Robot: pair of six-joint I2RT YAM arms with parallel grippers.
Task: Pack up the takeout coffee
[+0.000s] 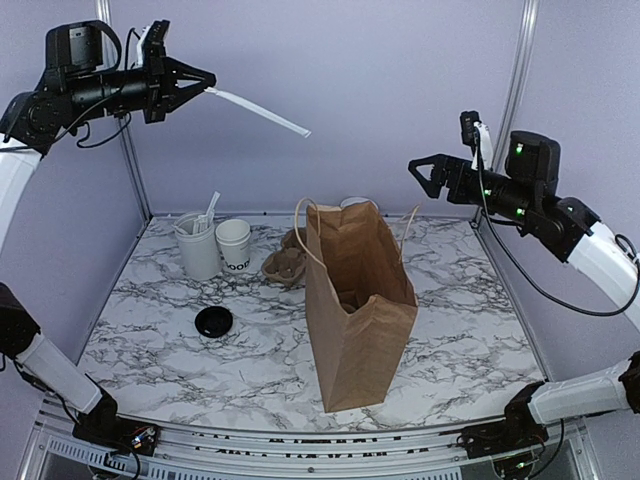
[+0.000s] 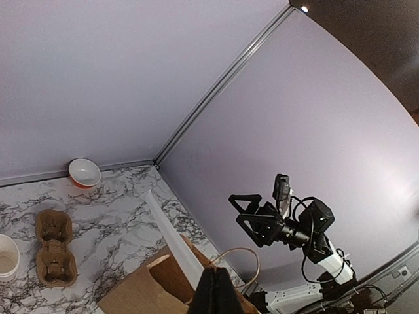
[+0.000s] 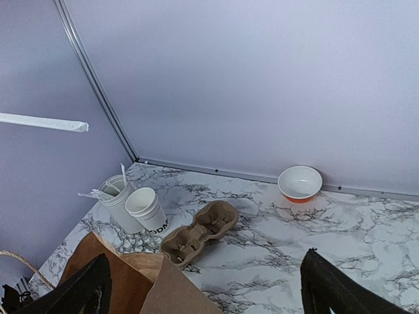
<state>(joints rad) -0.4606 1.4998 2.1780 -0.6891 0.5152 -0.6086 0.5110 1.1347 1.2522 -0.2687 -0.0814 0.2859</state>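
One white paper cup [image 1: 234, 243] with dark lettering stands open-topped near the back-left corner of the table [image 1: 470, 340]. Its one black lid [image 1: 213, 321] lies flat, apart from it, nearer the front. Just beside the cup on its left is one white canister [image 1: 197, 245] holding white sticks; on its right lies one brown pulp tray [image 1: 287, 262]. One brown paper bag [image 1: 360, 300] stands upright mid-table, mouth open upward, and one orange-and-white bowl [image 3: 300, 182] sits by the back wall. Bare marble lies around the lid and to the right of the bag.

The left claw [image 1: 205, 82], high above the left edge, is clamped on one white wrapped straw [image 1: 258, 111]. The right claw [image 1: 425, 172] hangs high on the right, spread wide and holding nothing.
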